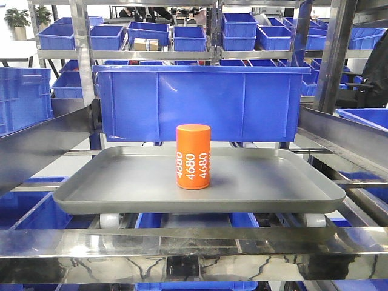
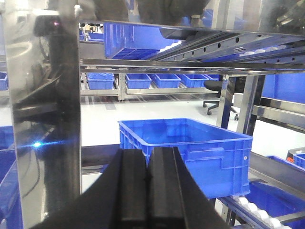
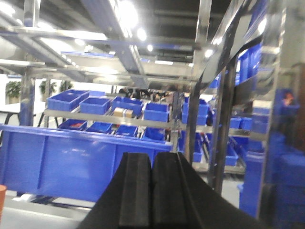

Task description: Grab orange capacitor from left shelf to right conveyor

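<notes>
Left end effector (image 2: 148, 181) and right end effector (image 3: 152, 186) both sit fully closed, gripping nothing. Your steel-framed shelf ahead (image 1: 194, 245) carries a shallow grey tray (image 1: 85, 197); the bright orange cylindrical capacitor (image 1: 193, 156) stands upright near its middle. You're at the approach, I judge: next, open one end effector and reach in.

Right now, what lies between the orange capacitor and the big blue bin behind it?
Front view: only bare grey tray floor and rear rim separate orange capacitor and blue bin.
</notes>
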